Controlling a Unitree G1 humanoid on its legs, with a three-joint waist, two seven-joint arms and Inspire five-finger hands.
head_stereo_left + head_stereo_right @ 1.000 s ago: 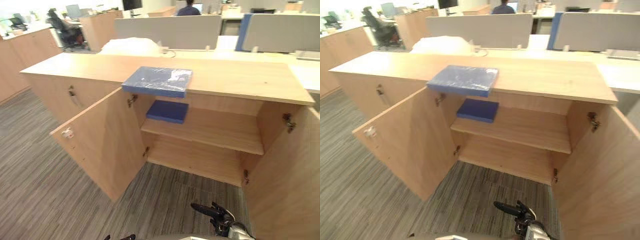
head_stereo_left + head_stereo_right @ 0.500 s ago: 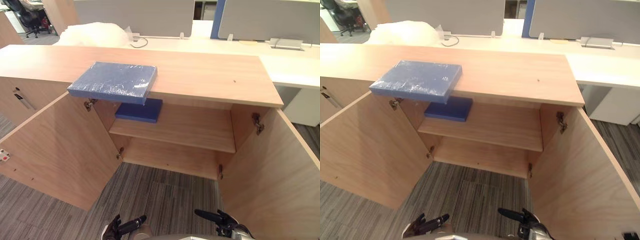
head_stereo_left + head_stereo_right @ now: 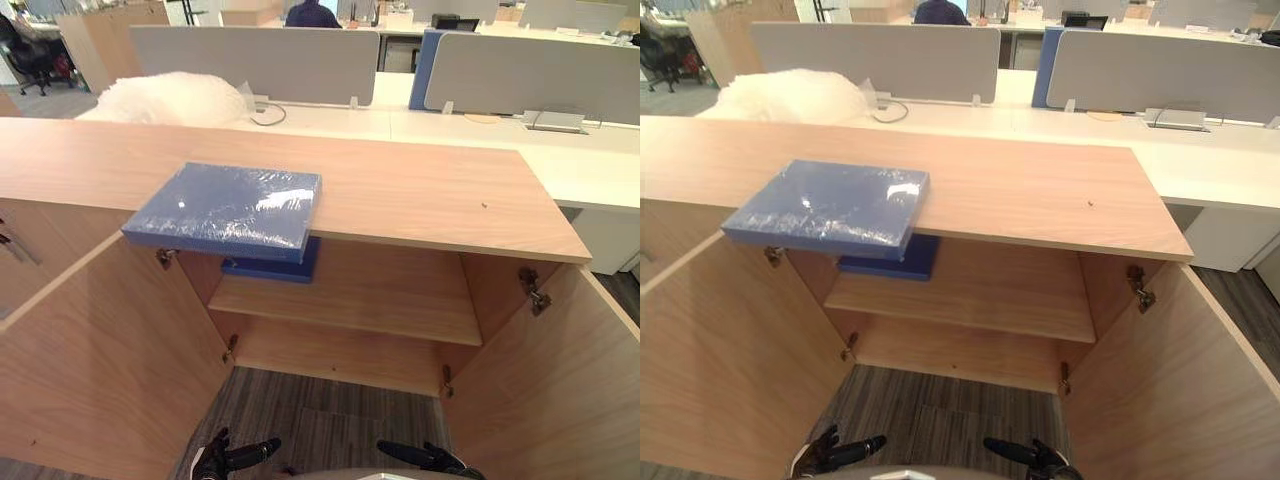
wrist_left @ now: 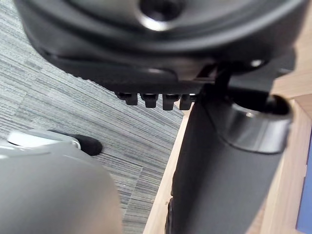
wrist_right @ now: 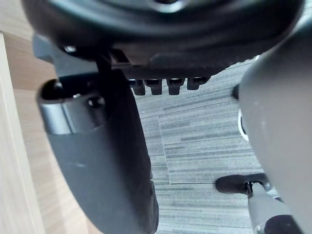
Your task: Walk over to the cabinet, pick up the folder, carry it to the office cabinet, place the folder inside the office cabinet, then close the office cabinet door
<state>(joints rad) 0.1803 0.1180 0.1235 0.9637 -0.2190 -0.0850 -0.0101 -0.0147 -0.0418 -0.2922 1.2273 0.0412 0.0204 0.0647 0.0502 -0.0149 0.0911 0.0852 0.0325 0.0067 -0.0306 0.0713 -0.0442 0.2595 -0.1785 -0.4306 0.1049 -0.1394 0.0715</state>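
Note:
A blue folder in shiny plastic wrap lies on the wooden cabinet top, its near edge jutting out over the open compartment. A second, darker blue folder rests on the upper shelf just beneath it. Both cabinet doors stand wide open, the left door and the right door. My left hand and right hand hang low over the carpet in front of the cabinet, fingers relaxed and holding nothing. The left wrist view shows the left hand beside a wooden panel.
A white plastic bundle sits on the white desk behind the top, at the left. Grey desk partitions and white desks stand behind the cabinet. A person sits far back. The bottom compartment holds nothing. Striped grey carpet lies before the cabinet.
The camera has come closer and turned, so the cabinet now sits nearer and more centred. The left hand has come into view low down. The folders have not moved.

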